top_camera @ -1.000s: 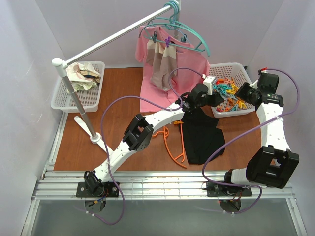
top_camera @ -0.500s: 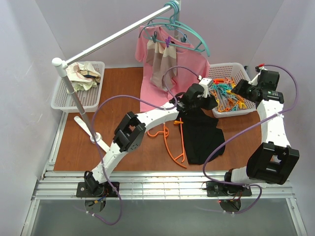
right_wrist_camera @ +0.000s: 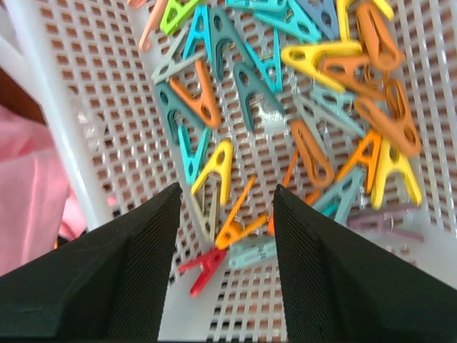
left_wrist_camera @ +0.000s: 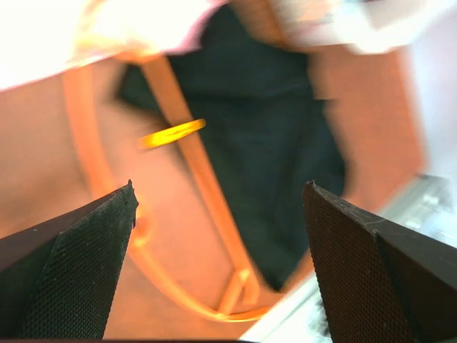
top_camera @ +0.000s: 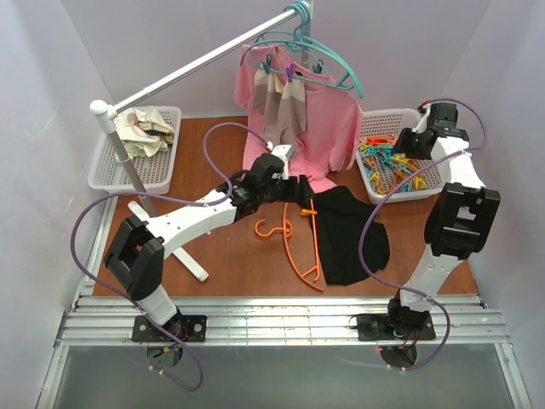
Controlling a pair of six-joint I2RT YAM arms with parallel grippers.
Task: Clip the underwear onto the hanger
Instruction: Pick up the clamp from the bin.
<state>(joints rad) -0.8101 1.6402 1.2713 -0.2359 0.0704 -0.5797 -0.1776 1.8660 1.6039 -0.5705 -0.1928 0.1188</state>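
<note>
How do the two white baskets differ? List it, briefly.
The left basket holds crumpled cloth; the right basket holds coloured clothes pegs. The right gripper hovers over the right basket with its jaws apart and empty; nothing hovers over the left basket. Both are white, perforated plastic.

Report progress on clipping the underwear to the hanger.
Done: the underwear lies against the hanger on the table. In hand: the right gripper, open, hovers over the pegs in the basket; the left gripper is open and empty above the hanger. Left: pick a peg and clip; one is already on the hanger.
</note>
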